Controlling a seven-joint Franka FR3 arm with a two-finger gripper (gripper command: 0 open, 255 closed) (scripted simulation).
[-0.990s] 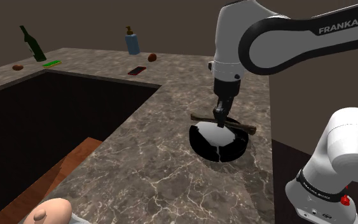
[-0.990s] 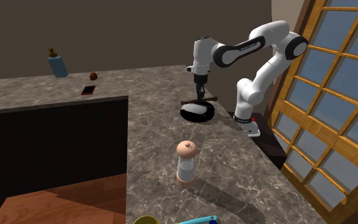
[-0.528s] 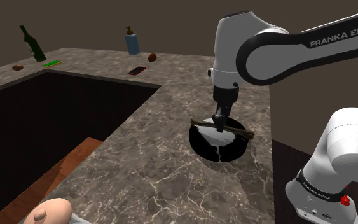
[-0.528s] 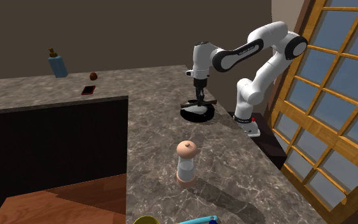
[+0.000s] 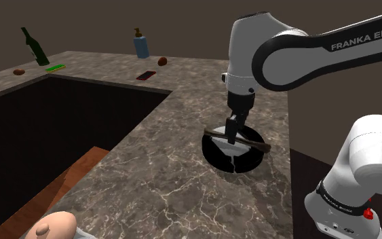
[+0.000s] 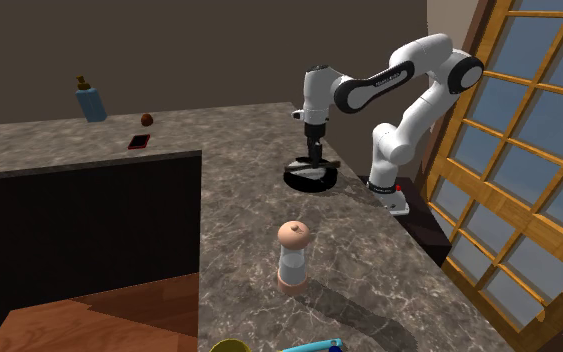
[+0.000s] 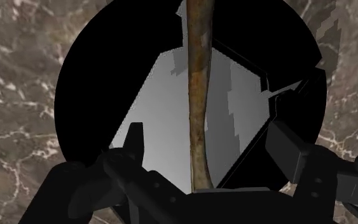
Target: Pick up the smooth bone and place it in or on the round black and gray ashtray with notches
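The bone (image 5: pixel 253 142) is a thin brown stick that lies across the top of the round black ashtray (image 5: pixel 233 160) with a grey inside, its ends reaching past the rim. My gripper (image 5: pixel 232 134) hangs straight over the ashtray's middle, open. In the wrist view the bone (image 7: pixel 198 95) runs between my two fingers (image 7: pixel 135 139), which stand apart from it on either side, over the ashtray (image 7: pixel 82 95). From the second exterior view the gripper (image 6: pixel 314 163) sits just above the ashtray (image 6: pixel 311 179) on the marble counter.
A large dark recess (image 5: pixel 60 129) cuts into the counter at the shoulder view's left. At the far edge stand a blue pump bottle (image 5: pixel 141 45), a green bottle (image 5: pixel 34 46), a red flat item (image 5: pixel 145 75) and a small brown item (image 5: pixel 163 61). A shaker (image 6: pixel 292 255) stands nearer.
The fingers have opened and let go of the bone, which now rests on the ashtray. Before that the gripper came down a little with the bone.
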